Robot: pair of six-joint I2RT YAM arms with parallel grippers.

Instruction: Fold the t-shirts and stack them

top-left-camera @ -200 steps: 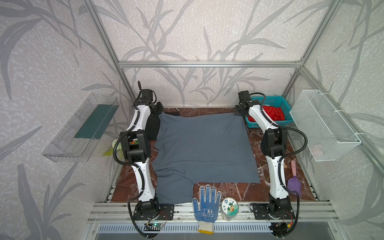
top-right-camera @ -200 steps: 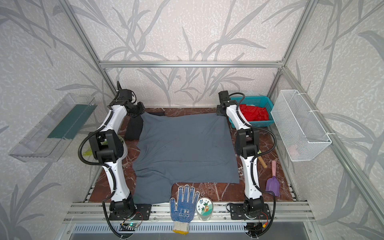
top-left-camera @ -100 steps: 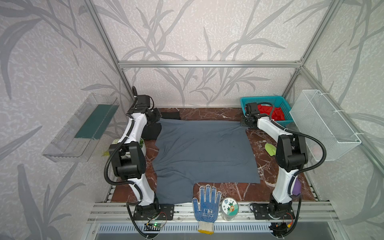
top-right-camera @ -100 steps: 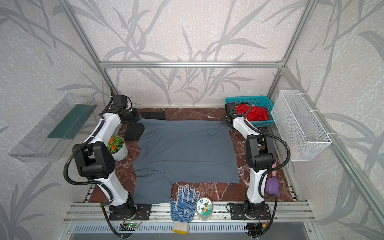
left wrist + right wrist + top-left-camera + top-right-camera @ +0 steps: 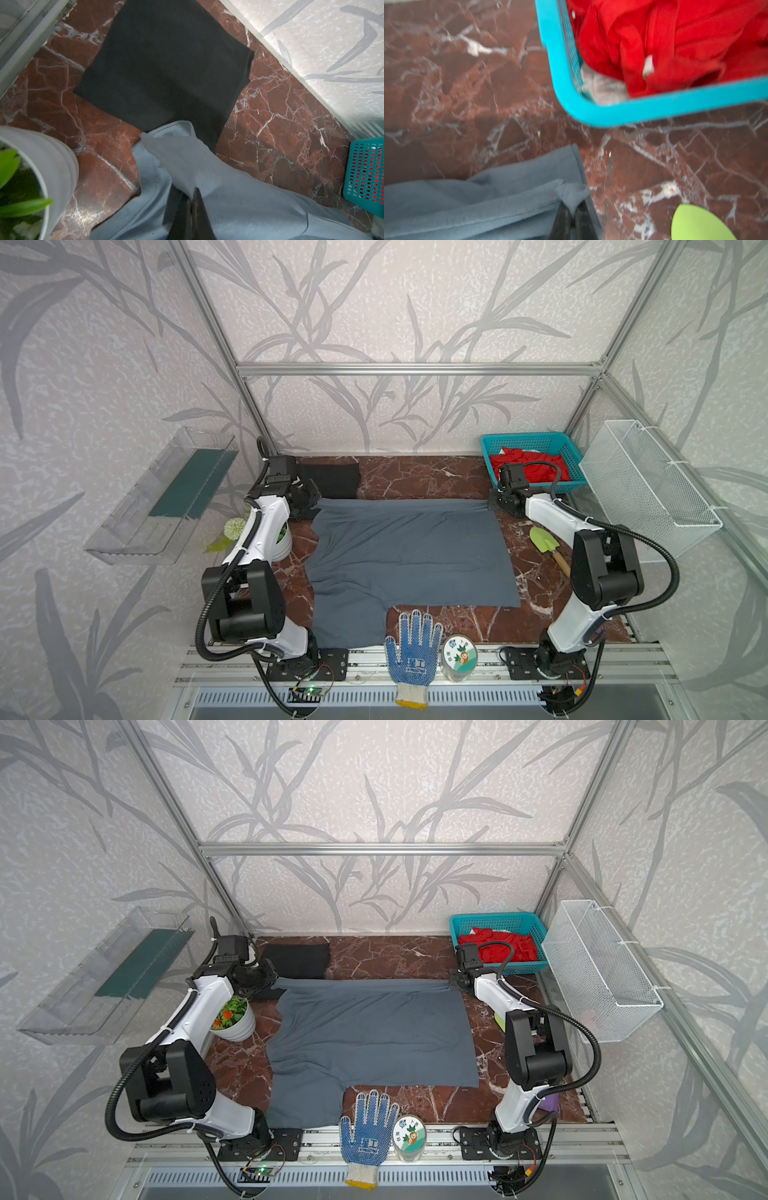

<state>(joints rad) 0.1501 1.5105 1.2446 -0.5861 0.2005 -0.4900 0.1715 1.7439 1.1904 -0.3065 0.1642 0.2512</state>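
I had the slate grey t-shirt (image 5: 407,556) spread across the middle of the counter (image 5: 419,479). The left claw (image 5: 188,197) was clenched on its far left corner and the right claw (image 5: 572,207) on its far right corner. The black t-shirt (image 5: 332,480) lay folded just beyond the left corner. I judged the cloth light, limp and quick to sag, so it was best held at hems and corners.

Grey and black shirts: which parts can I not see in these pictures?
Grey shirt: far corners pinched inside the left gripper and right gripper, wrist views; right wrist view blurred.
Black shirt: left wrist view, one corner under the grey shirt, another cut by the picture edge.
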